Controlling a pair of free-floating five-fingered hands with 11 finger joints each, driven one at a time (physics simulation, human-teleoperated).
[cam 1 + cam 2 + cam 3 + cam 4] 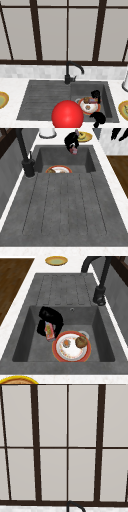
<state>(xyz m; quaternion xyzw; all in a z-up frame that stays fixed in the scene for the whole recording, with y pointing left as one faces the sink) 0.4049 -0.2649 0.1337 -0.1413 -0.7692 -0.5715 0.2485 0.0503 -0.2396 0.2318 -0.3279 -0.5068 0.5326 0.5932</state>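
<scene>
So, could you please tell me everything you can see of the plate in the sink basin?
The plate is round, with an orange-red rim and a white, speckled centre, glossy like glazed ceramic. It lies flat on the floor of the sink basin, toward its faucet side. On it sit a brown round food item and a smaller orange piece. A hand curled round a small pink packet hangs just beside its rim; contact cannot be told.

Hidden and cut-off things at the sink

A red ball (67, 115) covers the sink's (37, 100) front rim; yellow plates (3, 99) are cut by both edges, and the packet's (49, 331) label is too small to read.
</scene>
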